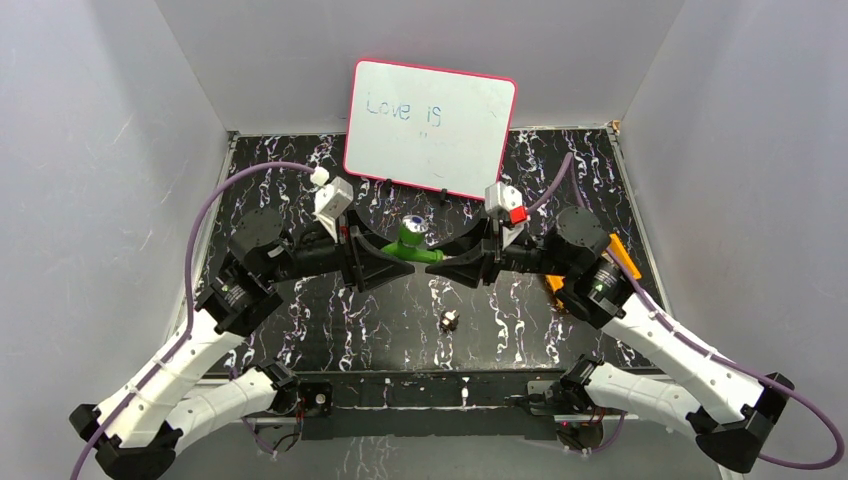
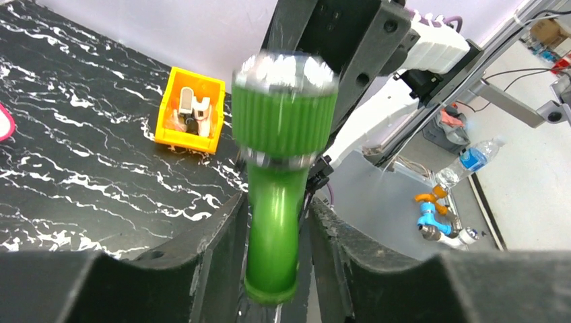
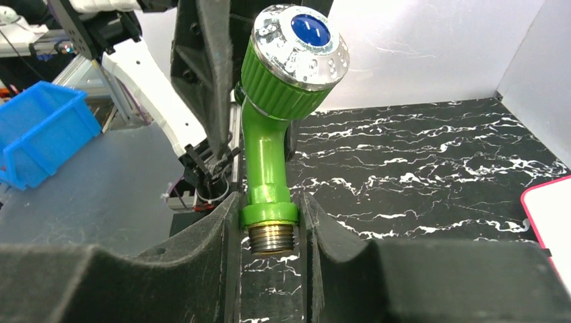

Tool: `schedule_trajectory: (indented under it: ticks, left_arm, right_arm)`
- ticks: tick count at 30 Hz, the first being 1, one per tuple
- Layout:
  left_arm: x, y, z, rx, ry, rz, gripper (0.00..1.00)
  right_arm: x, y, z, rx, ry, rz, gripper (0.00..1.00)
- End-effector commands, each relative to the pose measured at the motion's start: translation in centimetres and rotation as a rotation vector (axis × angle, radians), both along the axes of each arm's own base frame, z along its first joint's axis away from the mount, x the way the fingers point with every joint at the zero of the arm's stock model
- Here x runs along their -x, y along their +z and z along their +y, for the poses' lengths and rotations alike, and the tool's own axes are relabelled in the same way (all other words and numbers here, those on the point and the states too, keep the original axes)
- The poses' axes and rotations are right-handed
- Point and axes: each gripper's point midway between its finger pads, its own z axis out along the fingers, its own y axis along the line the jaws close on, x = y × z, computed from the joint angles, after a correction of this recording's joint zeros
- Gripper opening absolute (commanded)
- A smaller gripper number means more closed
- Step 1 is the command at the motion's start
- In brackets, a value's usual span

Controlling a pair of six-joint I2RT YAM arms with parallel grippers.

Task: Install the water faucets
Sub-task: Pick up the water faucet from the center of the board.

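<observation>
Your counter (image 1: 330,320) is a black slab veined with white, walled in by pale panels on three sides. At its far edge you have a pink-framed whiteboard (image 1: 430,125) standing tilted, with "Love is" written on it in blue. Near the right edge sits an orange bin (image 2: 190,111) holding pale and metal pieces, half hidden behind the right arm in your overhead view, while a small metal piece (image 1: 450,320) lies alone toward the near middle, well apart from both.
</observation>
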Motion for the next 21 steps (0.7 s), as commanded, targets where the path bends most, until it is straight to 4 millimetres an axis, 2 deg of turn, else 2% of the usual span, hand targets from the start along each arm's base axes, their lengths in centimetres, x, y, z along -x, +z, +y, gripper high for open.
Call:
schedule_trajectory:
  ticks: [1, 9, 21]
  left_arm:
    - [0.5, 0.1, 0.3, -0.04, -0.015, -0.012, 0.4]
    - [0.3, -0.7, -0.1, -0.099, -0.047, -0.013, 0.5]
    - [0.1, -0.9, -0.3, -0.138, -0.065, -0.046, 0.5]
  right_arm:
    - [-0.1, 4.4, -0.5, -0.077, -0.037, -0.02, 0.0]
    - [-0.3, 4.4, -0.1, -0.033, -0.021, 0.0, 0.0]
    - [-0.1, 2.6, 0.3, 0.071, 0.016, 0.023, 0.0]
